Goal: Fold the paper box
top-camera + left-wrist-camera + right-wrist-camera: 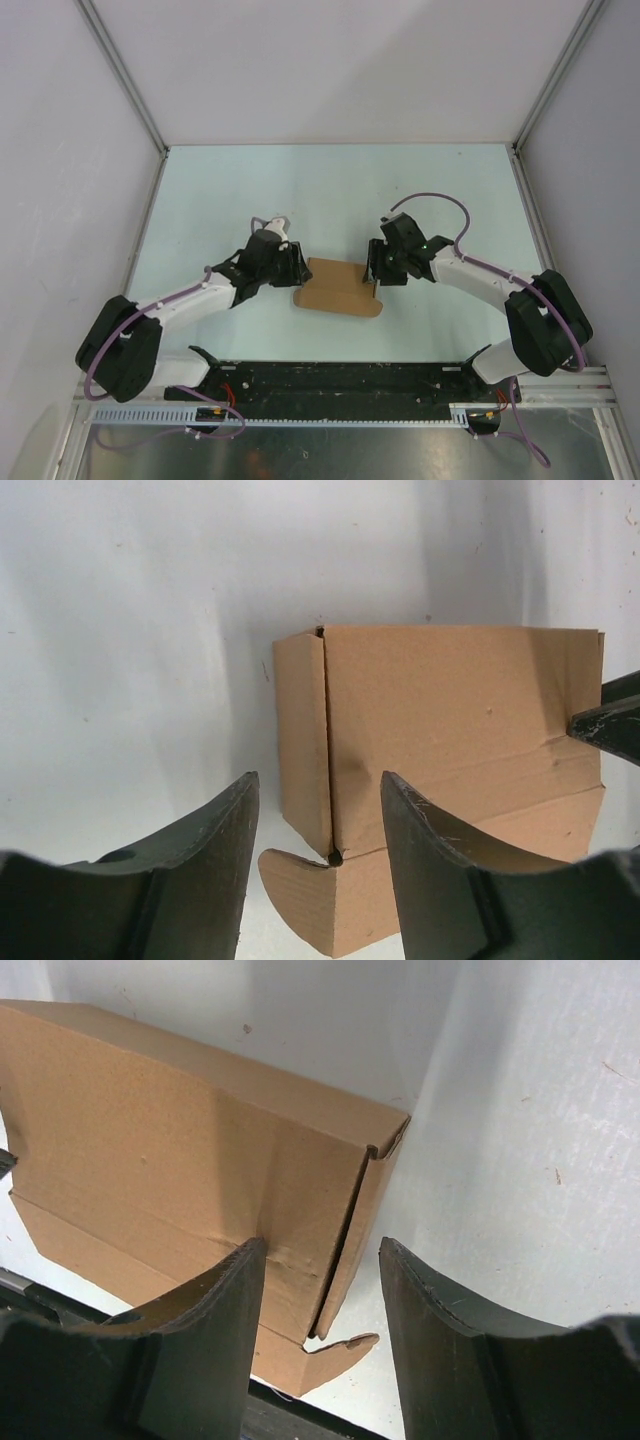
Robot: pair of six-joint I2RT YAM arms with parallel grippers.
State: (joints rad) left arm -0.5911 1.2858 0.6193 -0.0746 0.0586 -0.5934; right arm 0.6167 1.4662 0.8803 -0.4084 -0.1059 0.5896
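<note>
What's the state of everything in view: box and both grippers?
box: partly folded, top panel down, side walls folded; a rounded tab sticks out untucked at each near corner.
left gripper: open, jaws either side of the box's left side wall; contact can't be told.
right gripper: open, jaws either side of the box's right side wall; contact can't be told.

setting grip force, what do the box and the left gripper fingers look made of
Paper box: brown kraft cardboard, matte; fibrous face, creased folds, raw cut edges. Left gripper fingers: probably hard dark plastic, dull and scuffed with fine scratches; coated metal is possible.
</note>
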